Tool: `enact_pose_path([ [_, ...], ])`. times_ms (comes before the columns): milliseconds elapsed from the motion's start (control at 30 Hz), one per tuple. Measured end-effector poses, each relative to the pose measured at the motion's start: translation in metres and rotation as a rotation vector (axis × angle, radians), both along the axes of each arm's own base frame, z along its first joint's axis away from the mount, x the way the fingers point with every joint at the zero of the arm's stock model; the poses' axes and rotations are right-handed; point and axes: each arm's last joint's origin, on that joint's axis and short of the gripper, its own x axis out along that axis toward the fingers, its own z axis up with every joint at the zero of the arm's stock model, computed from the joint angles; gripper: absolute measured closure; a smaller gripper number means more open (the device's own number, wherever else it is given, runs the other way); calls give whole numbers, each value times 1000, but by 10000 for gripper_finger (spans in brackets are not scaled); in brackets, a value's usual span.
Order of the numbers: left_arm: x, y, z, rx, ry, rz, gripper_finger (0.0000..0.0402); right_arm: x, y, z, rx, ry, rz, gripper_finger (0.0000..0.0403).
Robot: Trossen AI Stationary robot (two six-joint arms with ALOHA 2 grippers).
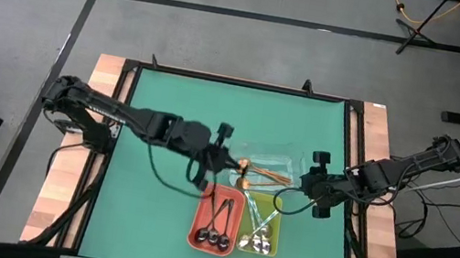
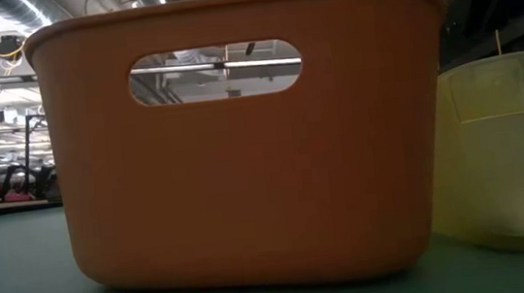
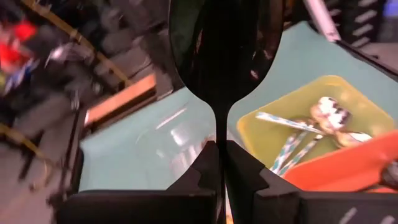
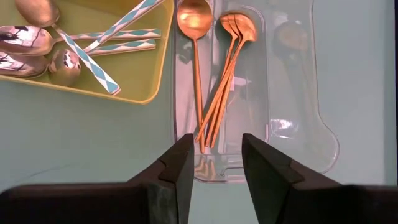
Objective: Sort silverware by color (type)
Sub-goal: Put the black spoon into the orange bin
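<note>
The green surface (image 1: 160,220) carries three trays side by side toward its near right part. The red tray (image 1: 217,221) stands nearest the left arm and holds dark black spoons (image 1: 214,234) with their bowls at the near end. Just right of it, touching, is the yellow-green tray (image 1: 261,227) with shiny silver spoons (image 4: 28,43) whose handles bear a blue-and-white pattern. Farther from the near edge lies the clear tray (image 4: 292,118), and in it the copper-gold spoons (image 4: 214,74) rest in a loose bundle, handles gathered, bowls spread at the left end.

The left gripper (image 3: 221,165) hangs over the left end of the clear tray. Its jaws are pressed together on the thin neck of a black spoon (image 3: 225,43), whose bowl stands up above the fingers, with the yellow-green and red trays below and to the right of it.

The right gripper (image 4: 217,165) hovers over the clear tray. Its jaws stand partly apart and hold nothing; the handle ends of the copper-gold spoons lie just ahead of the gap between them.
</note>
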Motion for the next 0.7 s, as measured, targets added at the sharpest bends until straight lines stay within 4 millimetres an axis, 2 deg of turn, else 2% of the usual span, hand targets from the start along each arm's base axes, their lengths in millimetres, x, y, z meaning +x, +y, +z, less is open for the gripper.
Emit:
enact_pose_path([
  [233, 2, -33, -13, 60, 43, -118, 397, 0, 0, 0, 0, 0, 0, 278],
  [700, 26, -66, -78, 359, 201, -356, 397, 0, 0, 0, 0, 1, 0, 278],
])
